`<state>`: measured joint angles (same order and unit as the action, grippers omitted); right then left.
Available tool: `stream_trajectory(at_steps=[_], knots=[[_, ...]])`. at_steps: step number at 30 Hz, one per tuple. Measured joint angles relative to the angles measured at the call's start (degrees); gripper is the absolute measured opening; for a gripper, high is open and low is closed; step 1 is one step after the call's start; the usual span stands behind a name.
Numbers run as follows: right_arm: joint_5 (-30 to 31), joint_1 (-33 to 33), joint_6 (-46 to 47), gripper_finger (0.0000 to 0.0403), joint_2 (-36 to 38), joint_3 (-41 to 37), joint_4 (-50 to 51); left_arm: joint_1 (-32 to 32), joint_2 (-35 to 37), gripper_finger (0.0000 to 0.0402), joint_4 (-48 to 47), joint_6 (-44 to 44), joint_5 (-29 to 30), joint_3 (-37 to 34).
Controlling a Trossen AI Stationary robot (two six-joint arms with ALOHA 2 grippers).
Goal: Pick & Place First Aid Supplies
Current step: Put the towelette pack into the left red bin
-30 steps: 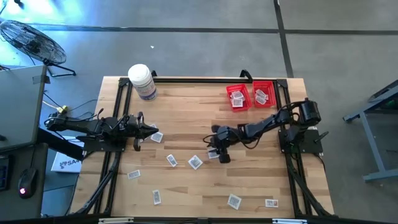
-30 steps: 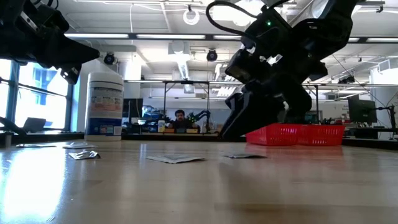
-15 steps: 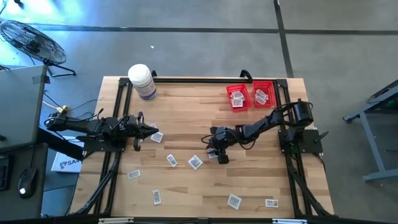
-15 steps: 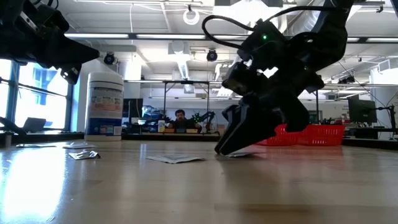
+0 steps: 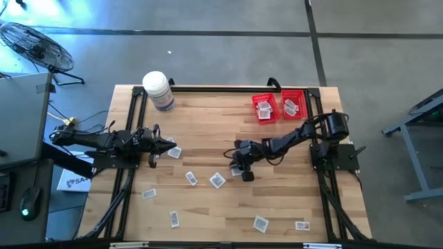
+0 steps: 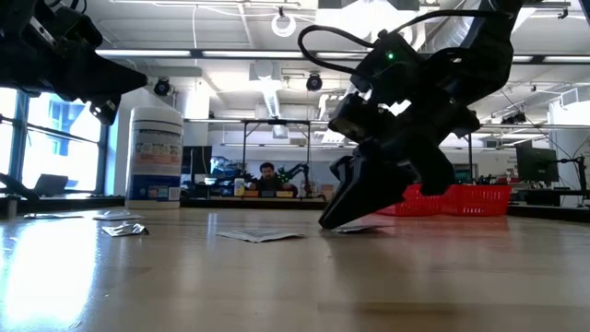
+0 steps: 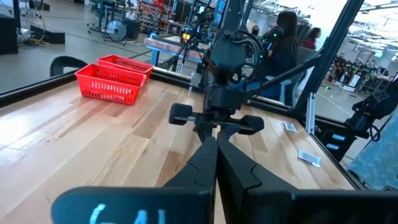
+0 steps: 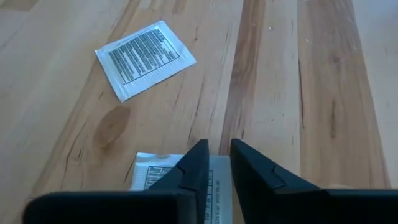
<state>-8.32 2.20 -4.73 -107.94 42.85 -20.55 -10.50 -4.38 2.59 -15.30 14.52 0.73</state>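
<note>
A large workshop with ceiling lights, windows and distant workstations is seen beyond the wooden bench [image 5: 208, 124], and a person [image 6: 266, 175] is seated far behind it. Two red mesh baskets [image 5: 278, 107] are placed side by side near the bench's far right corner, with packets lying inside them. A white bottle [image 5: 158, 90] is stood near the far left corner.

The right gripper [image 5: 239, 169] is lowered near the middle of the bench, its tips brought down onto a packet [image 8: 155, 173]. In the right wrist view the two fingers [image 8: 194, 163] are seen nearly closed, with only a narrow gap, and the packet is not yet pinched between them while it lies flat on the wood. A second packet [image 8: 145, 58] is seen just beyond it, apart.

The left gripper [image 5: 166, 143] is held above the left side of the bench with its fingers pressed together and nothing between them.

Other loose packets [image 5: 193, 178] are scattered over the near half of the bench, well apart from each other, towards the front edge.
</note>
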Motion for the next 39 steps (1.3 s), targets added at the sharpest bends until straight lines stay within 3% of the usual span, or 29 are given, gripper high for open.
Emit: stream_trajectory(at_steps=[9, 25, 39], knots=[[1.60, 0.00, 1.91, 0.0003, -0.02, -0.22, -0.80, 0.00, 0.00, 0.0001, 0.01, -0.01, 0.04, 0.00], [1.32, 0.11, 3.28, 0.0003, 7.24, -0.35, -0.73, 0.00, 0.00, 0.0001, 0.02, -0.01, 0.17, 0.00], [5.08, 0.04, 3.26, 0.0002, 6.99, -0.63, 2.86, 0.00, 0.02, 0.0001, 0.02, 0.00, 0.15, 0.00]])
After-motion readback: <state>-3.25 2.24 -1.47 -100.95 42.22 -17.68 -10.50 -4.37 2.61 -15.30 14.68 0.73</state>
